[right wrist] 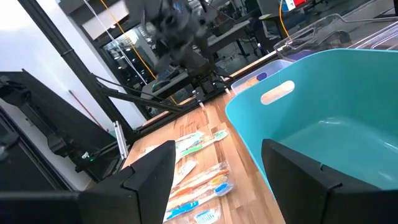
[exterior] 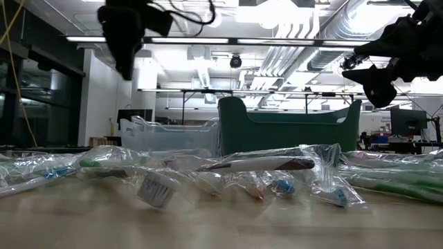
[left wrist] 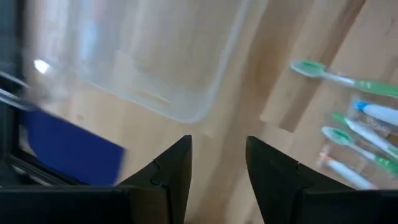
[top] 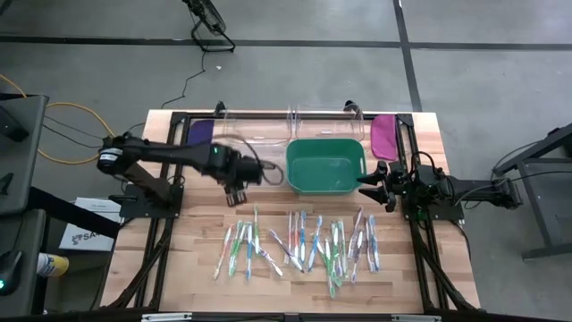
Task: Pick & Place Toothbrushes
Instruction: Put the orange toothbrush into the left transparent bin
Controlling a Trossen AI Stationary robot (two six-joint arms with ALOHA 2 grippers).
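toothbrushes (top: 299,243) lie scattered below the left gripper (top: 236,194), jaws parted and empty; clear bin (top: 250,148) beside; right gripper (top: 374,178) wide at green bin (top: 325,165).

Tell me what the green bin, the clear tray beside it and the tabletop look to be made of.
Green bin: looks like moulded opaque plastic with a smooth, slightly glossy finish, going by its rounded rim and cut-out handle slot. Clear tray: apparently thin transparent plastic; the wood shows through it in the left wrist view. Tabletop: light wood, probably butcher-block, with visible plank seams and grain.
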